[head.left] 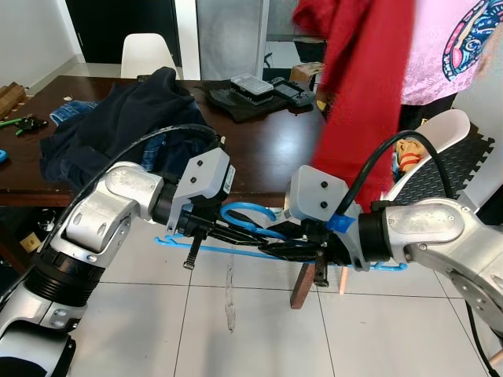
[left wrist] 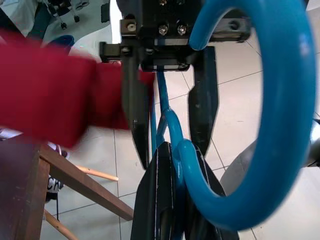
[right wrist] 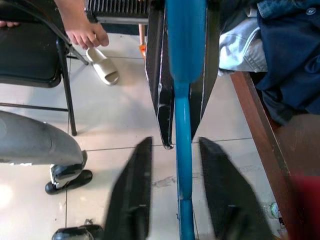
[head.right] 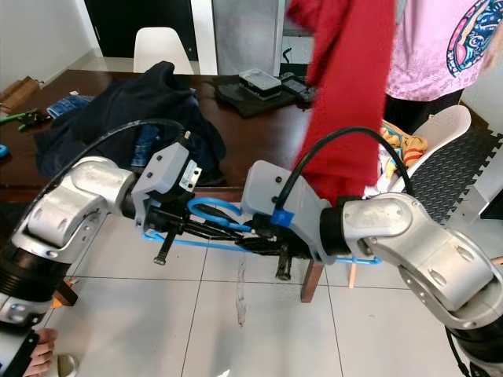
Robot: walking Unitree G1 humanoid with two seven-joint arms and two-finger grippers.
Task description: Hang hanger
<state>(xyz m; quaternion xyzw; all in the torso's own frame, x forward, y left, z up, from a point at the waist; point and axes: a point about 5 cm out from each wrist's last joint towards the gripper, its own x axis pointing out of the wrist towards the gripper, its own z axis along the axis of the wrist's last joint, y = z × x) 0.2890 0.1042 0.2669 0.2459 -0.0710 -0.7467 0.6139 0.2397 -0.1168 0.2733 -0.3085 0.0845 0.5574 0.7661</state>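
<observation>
A blue plastic hanger point(head.left: 250, 221) hangs level between my two arms, in front of the table's near edge. My left gripper point(head.left: 229, 232) is shut on the hanger's neck, just under the hook point(left wrist: 280, 115), as the left wrist view point(left wrist: 172, 200) shows close up. From the other side comes my right gripper point(head.left: 277, 245), open, with its fingers point(right wrist: 132, 200) on either side of the hanger's bar point(right wrist: 182, 150) and not touching it. A red garment point(head.left: 361, 94) hangs from above at the right, held by a person in a pink shirt point(head.left: 448, 47).
A dark wooden table point(head.left: 267, 157) carries a heap of dark blue clothes point(head.left: 126, 118) and black cases point(head.left: 251, 86). A white chair point(head.left: 149, 55) stands behind it. On the tiled floor are a black chair point(right wrist: 30, 55), a bare foot point(right wrist: 82, 32) and a white slipper point(right wrist: 102, 67).
</observation>
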